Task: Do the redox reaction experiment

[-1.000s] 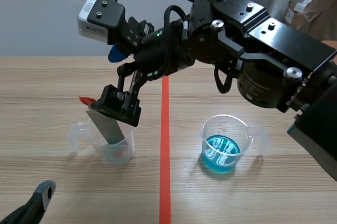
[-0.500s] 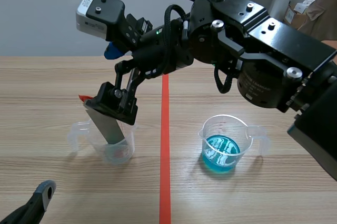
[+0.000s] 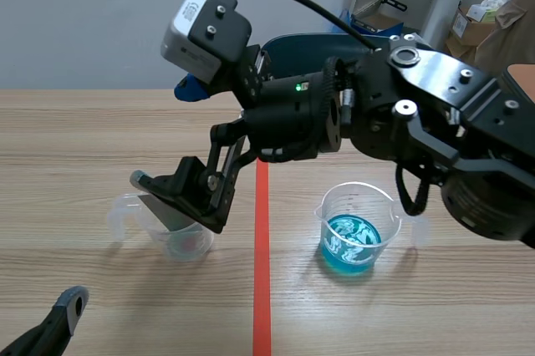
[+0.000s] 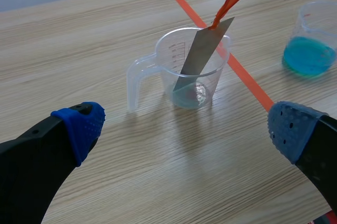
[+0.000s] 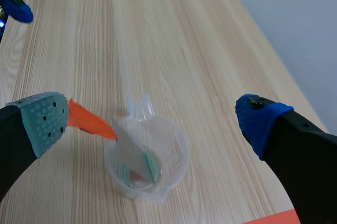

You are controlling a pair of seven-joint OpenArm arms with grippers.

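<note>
Releasing the metal strip (image 4: 202,50) into the clear beaker (image 4: 164,69).
My left gripper (image 4: 187,126) sits wide open, empty, beaker ahead of it; the strip leans inside, under my right gripper (image 5: 152,119), fingers spread, orange tab (image 5: 89,121) beside one pad (image 5: 45,116). I'd draw back to the right, rising a little, clear. Moments ago it sat lower, already open.
</note>
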